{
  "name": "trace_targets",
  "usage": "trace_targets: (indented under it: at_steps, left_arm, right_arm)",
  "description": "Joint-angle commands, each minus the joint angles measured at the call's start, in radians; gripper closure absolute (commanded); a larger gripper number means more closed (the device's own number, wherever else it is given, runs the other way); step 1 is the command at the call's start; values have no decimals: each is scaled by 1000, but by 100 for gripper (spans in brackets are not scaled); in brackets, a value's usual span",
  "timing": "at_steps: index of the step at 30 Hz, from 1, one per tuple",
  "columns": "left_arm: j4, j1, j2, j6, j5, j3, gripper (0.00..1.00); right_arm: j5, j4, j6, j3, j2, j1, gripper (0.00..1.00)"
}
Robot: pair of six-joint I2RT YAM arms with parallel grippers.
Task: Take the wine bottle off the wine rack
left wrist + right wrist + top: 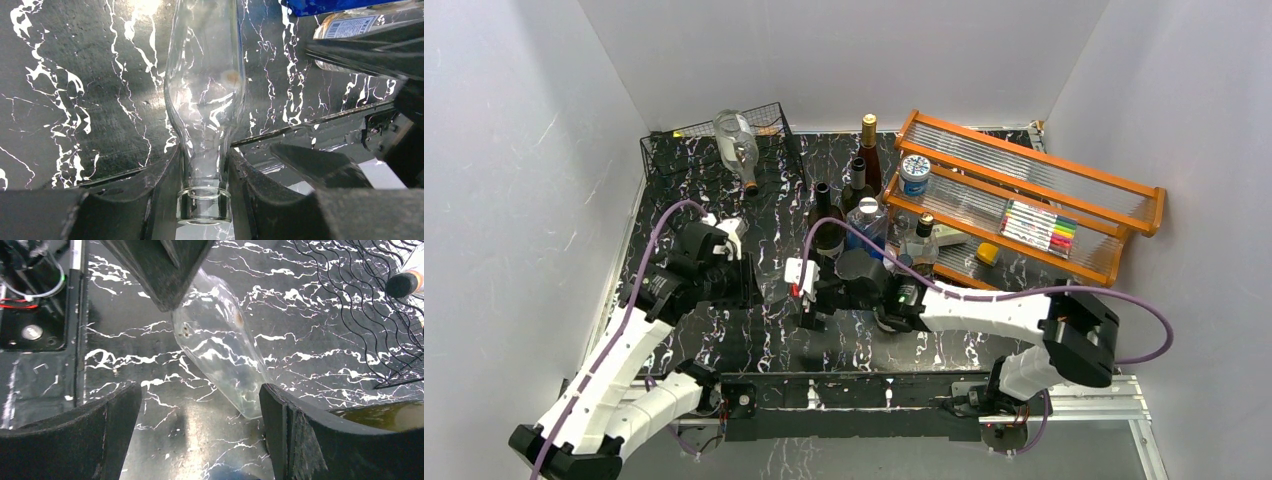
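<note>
Left fingers [155, 195]: black, wedge-shaped pads, clamped on the neck of the clear wine bottle [207, 90], just above its thick lip ring.
Clear wine bottle: smooth colourless glass with the marbling showing through it. A narrow neck swells to a rounded shoulder and a straight body, and the wall has a small brownish speck. It is off the wine rack, held well above the table between the two arms, left of centre in the top view.
Right fingers [285, 430]: matte black with curved inner faces, spread wide and gripping nothing. The bottle's base end lies between them, close to one pad.
Table [325, 340]: black marble-look sheet with white veins and patches of glare.
In the way: a cluster of upright bottles just beyond the right wrist. These are a dark green bottle [827, 225], a blue-labelled clear bottle [866, 220] and, farther back, a gold-foiled amber bottle [870, 150].
Wine rack [769, 125]: boxy grid of thin black wire in the upper left of the top view, well apart from the held bottle.
Racked bottle [734, 140]: clear body and brownish neck, lying on the rack.
Orange shelf [1139, 195]: tiered wood with clear ribbed panels, upper right. It carries a marker pack [1039, 225] and a round tub [914, 175].
</note>
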Motion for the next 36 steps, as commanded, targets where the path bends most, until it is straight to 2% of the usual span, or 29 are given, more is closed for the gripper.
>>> trace_targets:
  at_steps: [1,9,13,15,18,20,24,28,32,36]
  left_arm:
    - [-8,-5,-47,15,-13,50,100]
    - [8,-4,-37,22,86,76,100]
    - [17,-5,-29,17,127,91,100]
    - [11,-5,-16,23,136,104,100]
    - [2,-5,-5,32,116,123,99]
    - [4,-4,2,32,96,132,91]
    - [37,-4,6,14,79,133,67]
    - [80,-5,-13,2,31,113,44]
    - [138,-5,-64,-2,-17,65,40]
    - [217,-5,-130,-22,-23,4,41]
  right_arm:
    - [35,298,-19,-19,56,4,2]
    - [67,410,34,19,181,5,2]
    - [23,467,52,14,210,5,2]
    - [-3,481,70,18,224,5,7]
    - [-39,460,94,36,232,5,24]
    - [-43,453,120,43,233,5,38]
    - [-47,474,172,21,228,5,56]
    - [-34,516,224,-18,217,5,60]
    - [-10,544,254,-46,204,5,62]
    - [5,540,263,-50,201,6,62]
